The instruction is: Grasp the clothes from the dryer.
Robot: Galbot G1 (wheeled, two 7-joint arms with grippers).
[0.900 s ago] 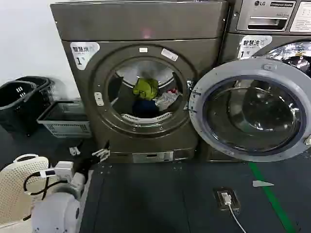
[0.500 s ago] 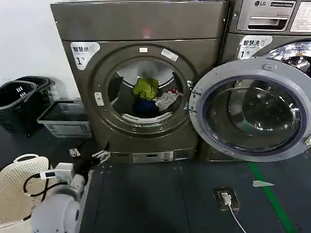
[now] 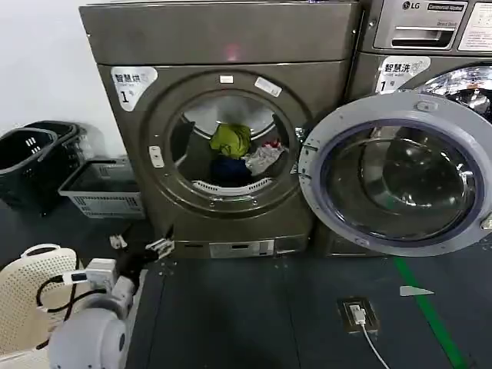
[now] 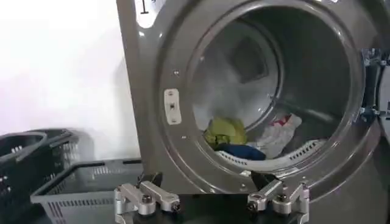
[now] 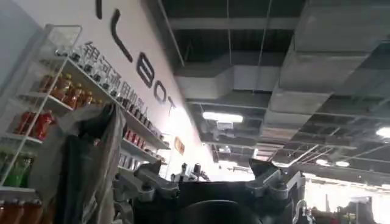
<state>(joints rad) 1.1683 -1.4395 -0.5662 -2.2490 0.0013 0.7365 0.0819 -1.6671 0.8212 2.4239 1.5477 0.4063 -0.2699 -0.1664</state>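
Three soft, light clothes (image 3: pixel 240 154) lie heaped mid-frame in the dryer (image 3: pixel 223 115), door open. They'll crumple, so pinch your left gripper (image 4: pixel 211 201) into the yellow-green bunch on top. Its jaws stand wide, low before the porthole.

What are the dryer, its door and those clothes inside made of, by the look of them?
The dryer looks like painted sheet metal, bronze-grey with a dull sheen. Its door, swung open, has a light grey rim, probably plastic or coated metal, around clear glass that reflects the room. The clothes are soft fabric: they lie crumpled and folded, yellow-green, dark blue and white-grey. The left gripper, open, points at them.
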